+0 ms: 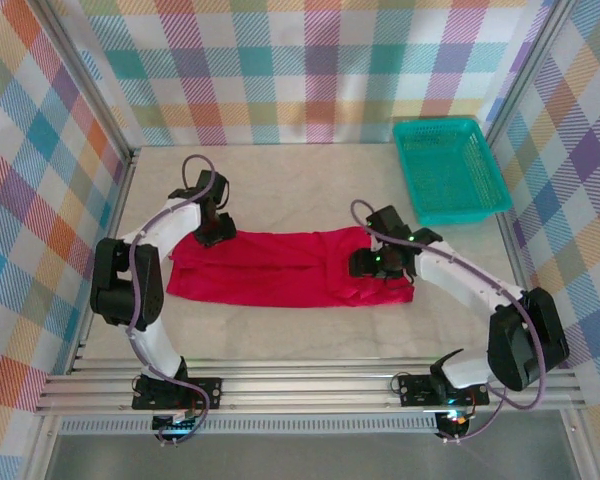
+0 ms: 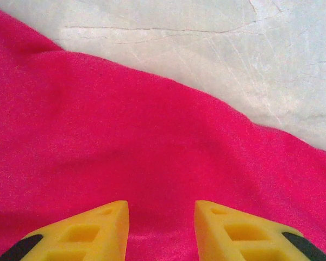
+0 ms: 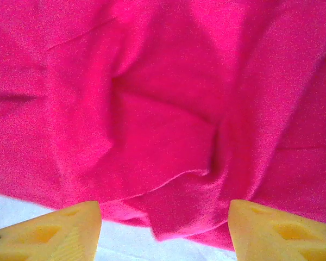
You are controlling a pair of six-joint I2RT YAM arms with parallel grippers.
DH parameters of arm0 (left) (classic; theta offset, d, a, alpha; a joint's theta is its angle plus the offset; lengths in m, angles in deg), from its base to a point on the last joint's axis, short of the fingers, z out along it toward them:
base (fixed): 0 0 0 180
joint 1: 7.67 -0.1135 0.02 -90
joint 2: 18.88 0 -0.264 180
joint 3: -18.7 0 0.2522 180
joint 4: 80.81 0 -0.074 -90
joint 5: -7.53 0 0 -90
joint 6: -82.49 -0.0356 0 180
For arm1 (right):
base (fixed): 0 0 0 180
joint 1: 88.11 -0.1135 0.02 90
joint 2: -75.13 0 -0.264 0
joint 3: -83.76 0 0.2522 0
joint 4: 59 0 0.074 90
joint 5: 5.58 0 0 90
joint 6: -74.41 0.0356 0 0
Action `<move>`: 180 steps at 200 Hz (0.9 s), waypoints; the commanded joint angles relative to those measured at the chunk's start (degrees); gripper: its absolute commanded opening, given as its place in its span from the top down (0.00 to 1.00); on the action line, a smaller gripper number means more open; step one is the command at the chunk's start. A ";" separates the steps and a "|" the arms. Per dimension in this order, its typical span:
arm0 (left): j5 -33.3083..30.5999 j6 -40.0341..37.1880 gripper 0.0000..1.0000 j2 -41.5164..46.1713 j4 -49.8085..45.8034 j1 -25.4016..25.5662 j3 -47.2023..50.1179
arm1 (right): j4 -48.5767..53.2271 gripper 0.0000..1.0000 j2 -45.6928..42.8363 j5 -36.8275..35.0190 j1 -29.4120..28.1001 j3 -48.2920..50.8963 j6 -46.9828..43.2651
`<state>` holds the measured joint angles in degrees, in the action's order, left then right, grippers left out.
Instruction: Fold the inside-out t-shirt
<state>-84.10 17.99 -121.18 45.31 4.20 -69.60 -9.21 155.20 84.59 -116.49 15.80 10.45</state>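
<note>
The red t-shirt point(image 1: 280, 268) lies as a long flat band across the middle of the table, with wrinkles bunched at its right end. My left gripper point(image 1: 216, 232) hovers over the shirt's far left corner, its yellow fingers point(image 2: 98, 228) apart above smooth red cloth point(image 2: 125, 136) with nothing between them. My right gripper point(image 1: 368, 264) sits over the shirt's right end. It is partly open, and a loose folded flap of cloth point(image 3: 185, 201) lies between the fingers point(image 3: 65, 228) near the shirt's edge. The white neck tag is hidden.
A teal plastic basket point(image 1: 448, 168) stands at the back right corner. Bare pale table point(image 2: 233, 49) lies beyond the shirt's far edge and in front of the shirt. Checked walls close in three sides.
</note>
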 commanded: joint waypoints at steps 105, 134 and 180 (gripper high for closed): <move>5.38 0.96 0.65 -4.82 2.90 -0.28 -1.38 | -3.25 0.42 2.10 7.79 0.34 7.62 8.02; 6.07 1.39 0.65 -5.28 3.26 -1.56 -0.83 | -4.18 0.55 5.79 5.03 0.43 5.74 6.81; 6.99 3.21 0.69 -5.72 6.00 -5.48 2.08 | 2.87 1.00 2.80 2.13 0.43 3.88 5.05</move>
<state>-77.78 19.23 -125.99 49.68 1.19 -69.32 -11.33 161.19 89.14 -115.97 21.22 16.55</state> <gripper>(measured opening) 0.321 0.040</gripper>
